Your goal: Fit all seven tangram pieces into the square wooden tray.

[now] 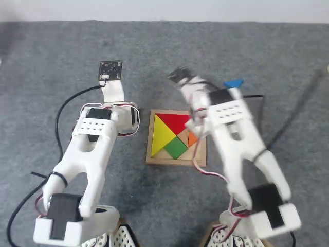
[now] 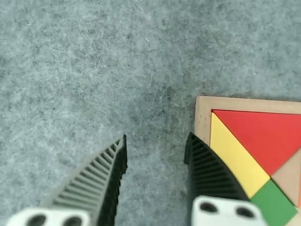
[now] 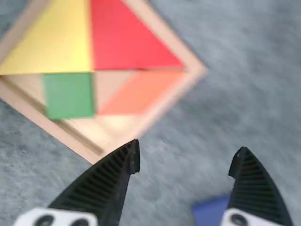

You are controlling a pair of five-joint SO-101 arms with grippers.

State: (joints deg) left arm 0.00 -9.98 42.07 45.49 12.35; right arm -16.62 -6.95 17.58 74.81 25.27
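The tray [image 1: 175,162] held red [image 1: 175,122], yellow [image 1: 162,135], green [image 1: 176,147] and orange [image 1: 193,139] pieces; a blue piece [image 1: 234,83] lay on the mat [image 1: 61,56] beyond the tray's far right corner; the left gripper [image 2: 155,141] hung just beside the tray, fingers spread, empty; the right gripper [image 3: 188,155] hovered between tray and blue piece, fingers parted, grasping nothing.

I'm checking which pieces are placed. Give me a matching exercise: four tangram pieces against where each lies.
Pieces: 1 red triangle; 2 yellow triangle; 3 green square; 4 blue piece.
Places: A on the grey mat, outside the tray; B in the tray, side against the yellow triangle, one corner touching the near rim; C in the tray, along its upper side in the high view; D in the tray, along the side toward the left arm.
Pairs: 1-C, 2-D, 3-B, 4-A.
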